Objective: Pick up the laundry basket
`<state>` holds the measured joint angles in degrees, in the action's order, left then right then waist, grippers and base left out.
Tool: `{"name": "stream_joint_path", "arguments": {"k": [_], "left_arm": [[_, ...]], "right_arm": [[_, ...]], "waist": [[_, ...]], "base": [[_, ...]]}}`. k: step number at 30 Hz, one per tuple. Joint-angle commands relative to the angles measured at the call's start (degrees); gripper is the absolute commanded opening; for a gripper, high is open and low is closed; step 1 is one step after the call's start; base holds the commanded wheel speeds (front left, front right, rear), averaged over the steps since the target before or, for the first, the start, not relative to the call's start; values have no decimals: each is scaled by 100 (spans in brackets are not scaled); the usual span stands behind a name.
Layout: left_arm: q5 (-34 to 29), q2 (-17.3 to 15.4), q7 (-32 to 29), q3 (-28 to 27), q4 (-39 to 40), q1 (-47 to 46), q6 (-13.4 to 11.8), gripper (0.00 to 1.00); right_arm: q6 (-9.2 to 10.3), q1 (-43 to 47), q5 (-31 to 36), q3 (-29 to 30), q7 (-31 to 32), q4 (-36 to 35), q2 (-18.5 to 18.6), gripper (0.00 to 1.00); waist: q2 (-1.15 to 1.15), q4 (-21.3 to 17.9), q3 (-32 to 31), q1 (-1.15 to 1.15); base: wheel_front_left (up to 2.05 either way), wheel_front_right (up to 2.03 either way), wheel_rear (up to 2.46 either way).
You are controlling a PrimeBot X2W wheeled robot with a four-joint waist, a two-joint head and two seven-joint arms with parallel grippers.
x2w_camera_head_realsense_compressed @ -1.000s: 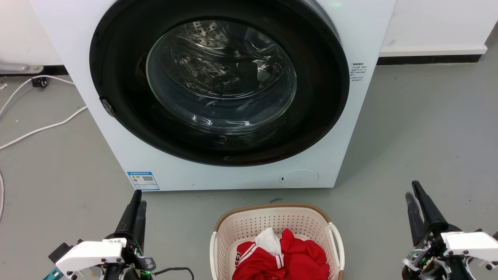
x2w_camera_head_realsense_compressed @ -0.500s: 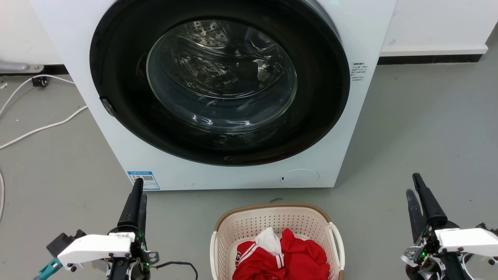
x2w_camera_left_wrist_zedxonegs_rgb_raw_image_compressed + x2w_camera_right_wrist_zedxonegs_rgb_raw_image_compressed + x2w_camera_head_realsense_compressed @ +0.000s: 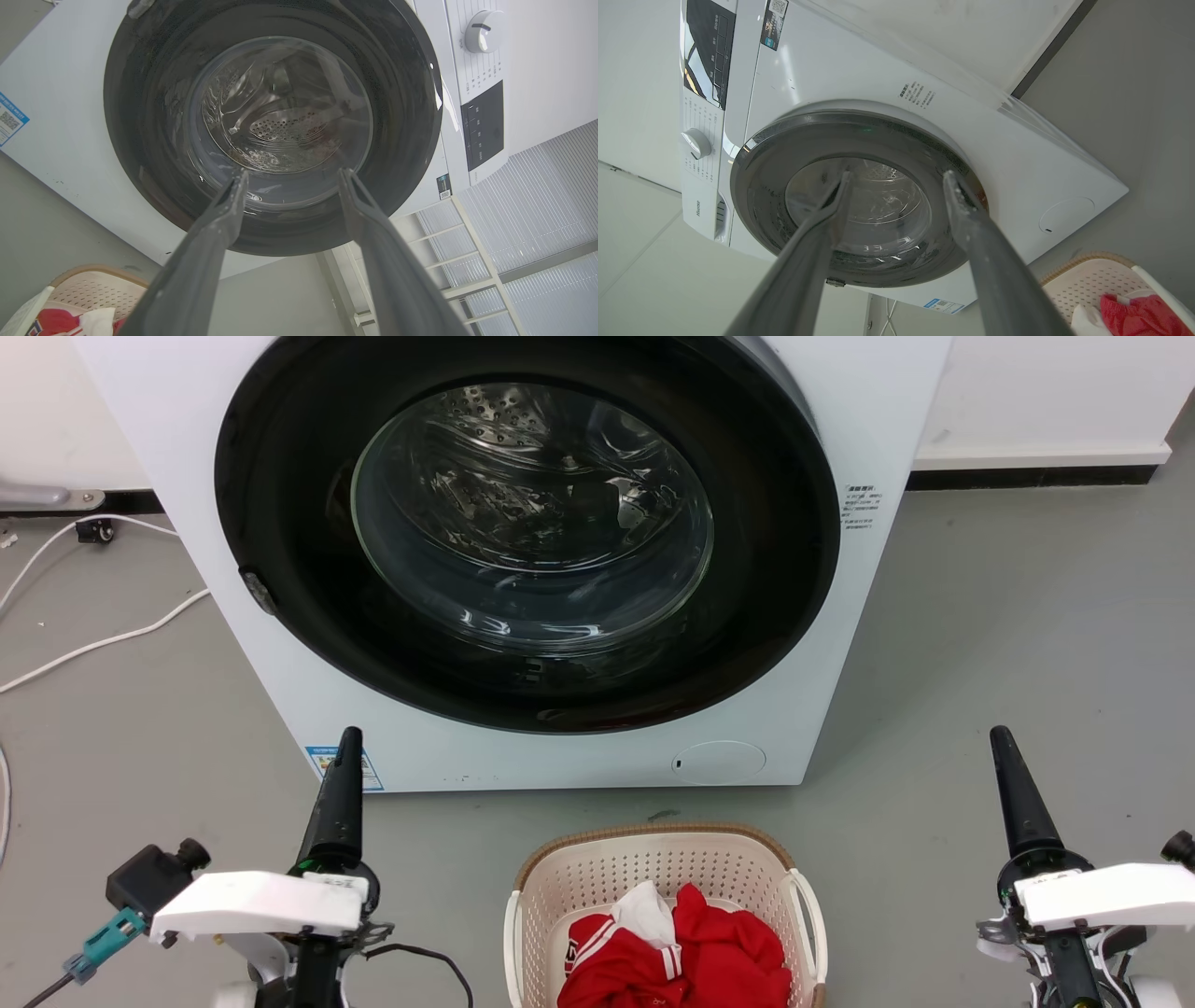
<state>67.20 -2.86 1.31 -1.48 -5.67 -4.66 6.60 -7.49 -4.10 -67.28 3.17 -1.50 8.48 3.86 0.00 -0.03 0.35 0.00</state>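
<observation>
room and background, one lot:
- floor (image 3: 1027,616): smooth grey, matt, evenly lit, soft shadow beside the washing machine.
- wall (image 3: 1027,392): plain white, with a dark skirting strip (image 3: 1027,479) at its foot.
- washing machine (image 3: 560,761): white front-loader standing on the floor against the wall; wide black door ring (image 3: 766,616) shut around a domed glass window (image 3: 532,513) that shows the perforated steel drum; blue label (image 3: 317,763) at lower left of the front, round service cap (image 3: 718,763) at lower right; white dial (image 3: 483,31) and dark control panel (image 3: 483,126) on top.
- white cable (image 3: 103,644): loose on the floor, left of the machine.
- pale ribbed panel (image 3: 551,200) behind a white frame (image 3: 467,242), in the left wrist view.
</observation>
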Motion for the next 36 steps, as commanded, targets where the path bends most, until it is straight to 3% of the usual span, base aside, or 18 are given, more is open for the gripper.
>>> {"name": "stream_joint_path", "arguments": {"k": [1,9,36], "left_arm": [[-349,-20,74,76,160,-151,-51,100],[-1381,-18,239,284,215,-135,-244,100],[-3704,-76,689,653,-236,-129,-645,100]], "right_arm": [[0,-51,348,-18,-73,-150,22,100],[0,0,1428,-101,-233,-225,0,100],[0,121,4217,-98,-374,-124,-48,100]], "waist": [[0,0,-1,0],[0,6,-2,0],[0,17,-12,0]], "base": [[0,0,0],[0,0,0],[0,0,0]]}}
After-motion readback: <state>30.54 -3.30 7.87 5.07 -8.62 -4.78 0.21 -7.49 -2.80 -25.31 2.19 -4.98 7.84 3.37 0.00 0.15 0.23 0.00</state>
